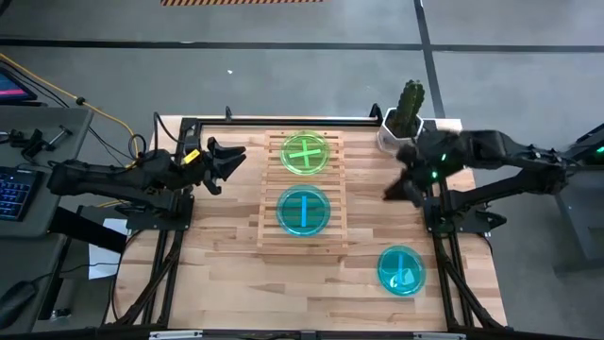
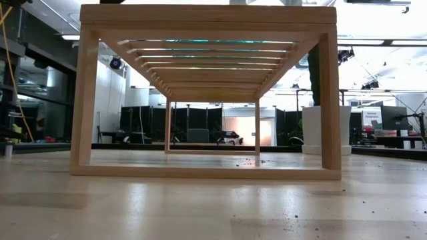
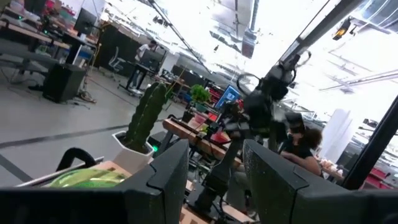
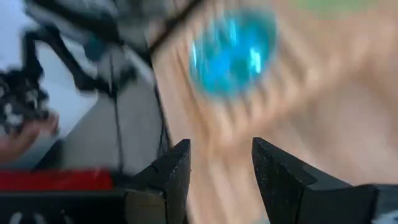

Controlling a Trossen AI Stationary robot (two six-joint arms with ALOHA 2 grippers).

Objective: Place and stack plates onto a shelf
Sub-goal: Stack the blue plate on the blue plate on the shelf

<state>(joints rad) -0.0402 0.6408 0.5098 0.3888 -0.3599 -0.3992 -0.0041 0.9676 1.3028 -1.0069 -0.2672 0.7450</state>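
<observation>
In the high view the light-wood slatted shelf (image 1: 302,189) stands mid-table. On its far part lie lime green plates (image 1: 305,153) whose bright stripes cross, as of two stacked. A cyan plate (image 1: 304,210) lies flat on the slats nearer me. Another cyan plate (image 1: 401,270) rests flat on the table, right and near. My left gripper (image 1: 229,162) hovers open just left of the shelf's far part; its wrist view shows a green plate's (image 3: 93,177) edge. My right gripper (image 1: 391,192) is open, in the air right of the shelf; its wrist view shows a blurred cyan plate (image 4: 233,50).
A cactus in a white pot (image 1: 408,118) stands at the table's far right, close behind my right arm. Black frame rails (image 1: 283,121) run along the far and side edges. The low view looks through the shelf's frame (image 2: 207,93). Bare tabletop (image 1: 236,283) lies near the front.
</observation>
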